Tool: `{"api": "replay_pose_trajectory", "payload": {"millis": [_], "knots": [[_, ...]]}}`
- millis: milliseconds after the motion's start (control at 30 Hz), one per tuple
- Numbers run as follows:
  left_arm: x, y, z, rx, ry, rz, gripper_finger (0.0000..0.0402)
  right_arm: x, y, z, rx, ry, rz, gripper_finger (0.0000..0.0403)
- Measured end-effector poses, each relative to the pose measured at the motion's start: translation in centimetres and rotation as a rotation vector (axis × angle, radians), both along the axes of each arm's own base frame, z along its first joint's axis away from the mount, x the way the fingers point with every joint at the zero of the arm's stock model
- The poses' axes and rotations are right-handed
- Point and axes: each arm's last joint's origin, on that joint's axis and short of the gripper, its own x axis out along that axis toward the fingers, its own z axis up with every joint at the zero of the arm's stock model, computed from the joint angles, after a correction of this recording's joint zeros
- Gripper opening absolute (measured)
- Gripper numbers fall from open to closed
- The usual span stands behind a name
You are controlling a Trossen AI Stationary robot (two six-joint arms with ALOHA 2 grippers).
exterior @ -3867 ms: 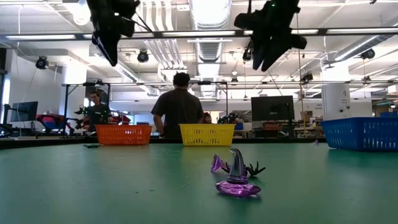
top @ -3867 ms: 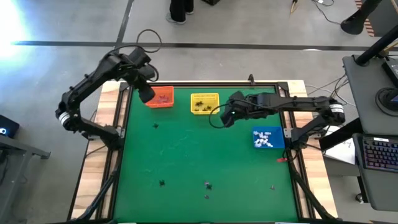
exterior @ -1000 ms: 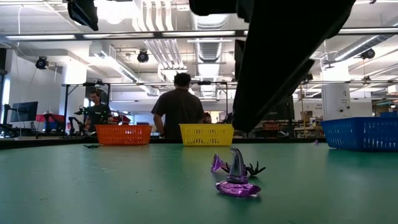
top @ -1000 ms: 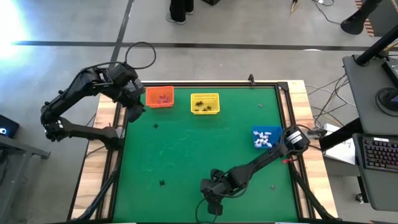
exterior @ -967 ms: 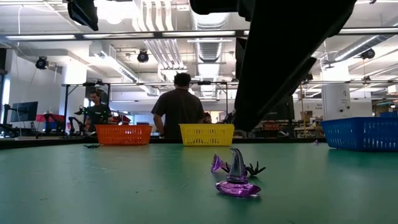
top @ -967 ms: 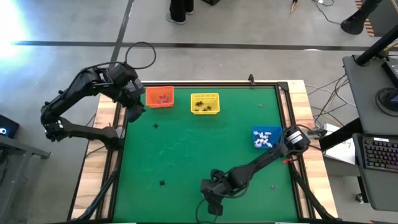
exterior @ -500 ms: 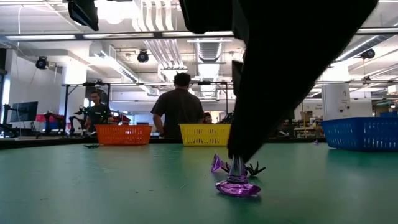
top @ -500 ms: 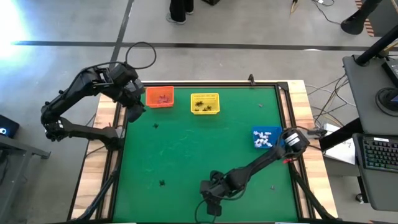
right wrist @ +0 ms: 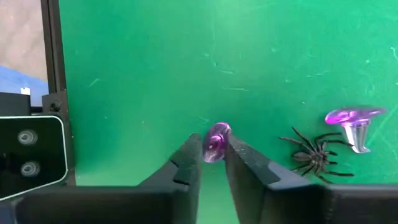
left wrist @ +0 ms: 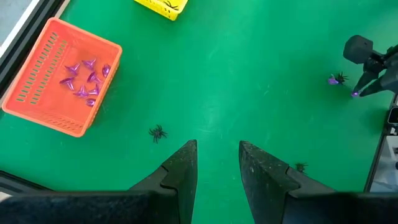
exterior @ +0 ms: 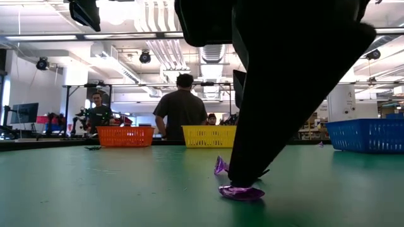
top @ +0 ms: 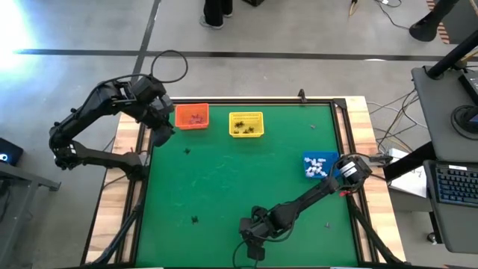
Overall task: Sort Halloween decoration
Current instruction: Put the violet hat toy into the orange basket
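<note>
The purple witch hat (right wrist: 214, 142) stands upright on its brim, tip up, shiny and see-through. The right gripper (right wrist: 212, 163) is closing on it near the table's (top: 224, 179) front edge. The left gripper (left wrist: 217, 163) hangs parted.

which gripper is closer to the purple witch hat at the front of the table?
Right. The right gripper is down on the purple witch hat, fingers either side. The left gripper hangs open beside the orange basket.
</note>
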Motion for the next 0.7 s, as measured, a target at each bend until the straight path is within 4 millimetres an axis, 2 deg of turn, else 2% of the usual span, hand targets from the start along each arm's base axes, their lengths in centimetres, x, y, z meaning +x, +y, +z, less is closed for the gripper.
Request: {"api": "replay_pose_trajectory", "payload": {"millis": [167, 467, 700], "knots": [[0.0, 0.0, -0.2, -0.003, 0.006, 0.0, 0.01, -0.1, 0.0, 0.0, -0.004, 0.007, 0.0, 0.0014], [0.3, 0.1, -1.9, -0.037, 0.065, 0.003, 0.01, -0.1, -0.2, 0.3, -0.017, 0.005, 0.004, 0.0009], [0.1, 0.0, -3.8, -0.066, 0.124, 0.007, 0.01, 0.3, -2.4, 1.9, -0.076, -0.013, -0.059, 0.0009]]}}
